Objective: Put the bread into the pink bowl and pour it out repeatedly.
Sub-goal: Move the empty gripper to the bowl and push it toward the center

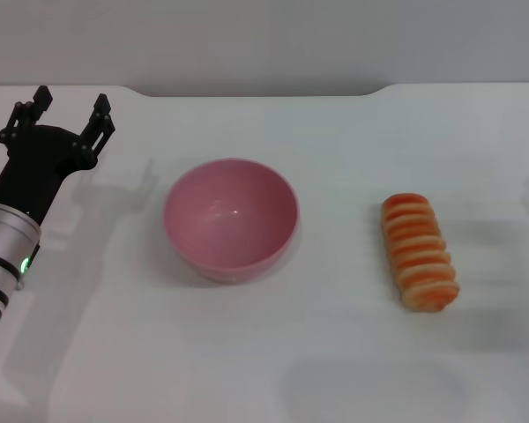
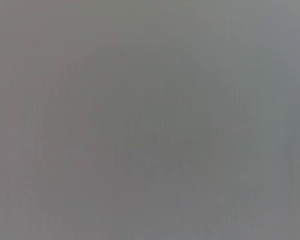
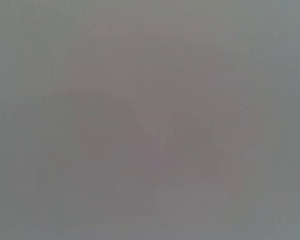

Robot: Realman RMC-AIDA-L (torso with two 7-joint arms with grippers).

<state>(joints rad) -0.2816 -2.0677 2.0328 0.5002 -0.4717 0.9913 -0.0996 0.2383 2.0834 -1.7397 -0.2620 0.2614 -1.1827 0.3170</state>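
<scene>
One white table (image 1: 273,370), smooth and matte, is seen filling the head view, with a grey wall behind its far edge. One left arm (image 1: 9,238) is seen at the far left: silver ringed cylinder with a green light, black linkage above it. One pink bowl (image 1: 231,218) is seen upright at centre, round, smooth glossy plastic, with nothing inside. One bread (image 1: 419,251) is seen on the table right of the bowl and well apart from it, oblong, ridged orange-brown top with cream stripes, long axis running near to far. One left gripper (image 1: 69,107) is held over the table's far left corner, fingers spread, nothing between them, well apart from the bowl. Nothing stands between bowl and bread. Both wrist views are filled with plain grey only
</scene>
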